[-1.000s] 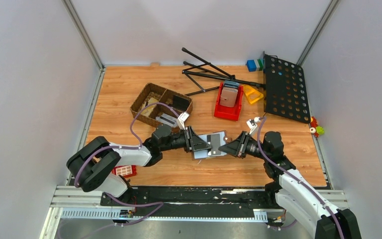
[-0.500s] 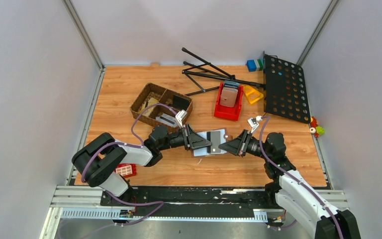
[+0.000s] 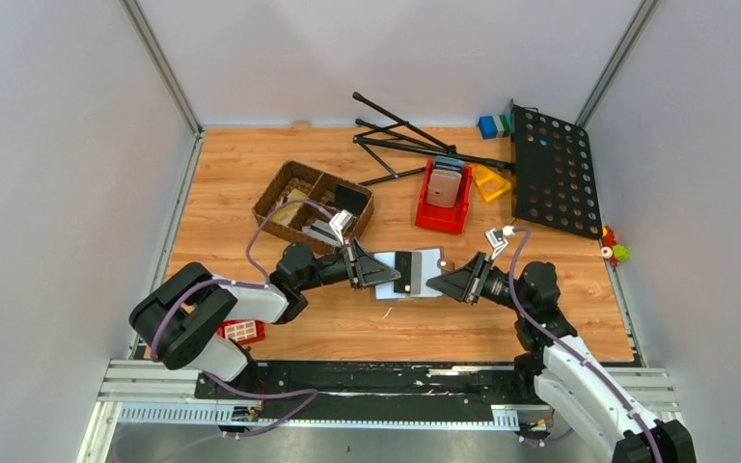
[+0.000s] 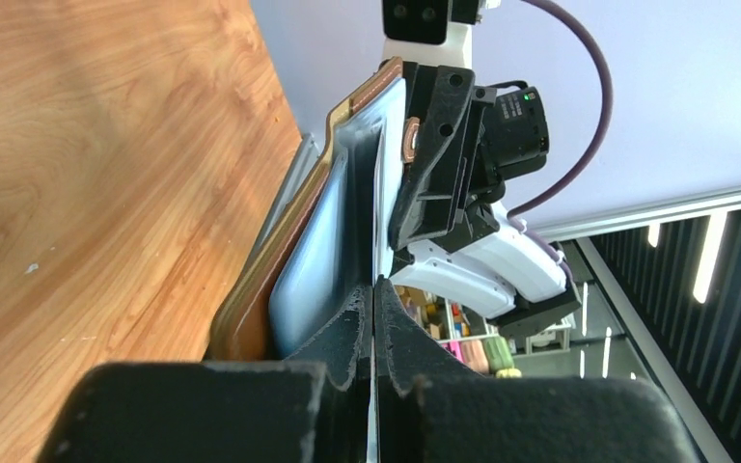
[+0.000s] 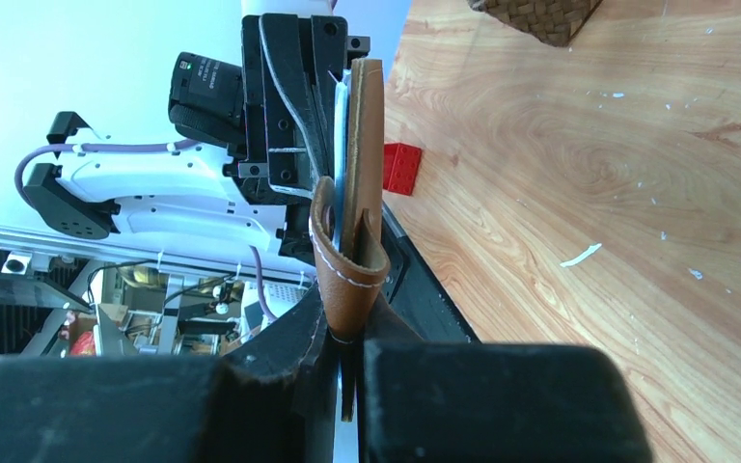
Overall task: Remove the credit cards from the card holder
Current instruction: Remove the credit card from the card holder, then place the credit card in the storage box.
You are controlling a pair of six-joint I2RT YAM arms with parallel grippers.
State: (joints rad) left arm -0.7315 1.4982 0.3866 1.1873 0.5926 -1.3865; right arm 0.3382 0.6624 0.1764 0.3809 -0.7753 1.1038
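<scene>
**Overhead view, centre of frame.** The small brown leather-look card holder (image 3: 426, 266), opened to its pale silvery-grey sleeves, lies between the two arms over the wooden table (image 3: 232, 164). The left gripper (image 3: 378, 270) enters from the left. Its fingers (image 4: 352, 323) are pressed together on the edge of a pale sleeve, beside a thin grey credit card (image 3: 402, 271) with a dark band. The card overlaps the holder's left half. Whether it still sits in a sleeve cannot be told.

The right gripper (image 3: 431, 285) enters from the right. Its jaws are closed on the holder's brown edge beside the looped tab clasp (image 5: 333, 256).

**Upper part of frame.**
- Left of centre: a woven brown basket (image 3: 272, 191).
- Centre: a red plastic bin (image 3: 441, 220).
- Right: a black perforated panel (image 3: 552, 174).

**Lower left.** A red block with white grid (image 3: 241, 331).
</scene>
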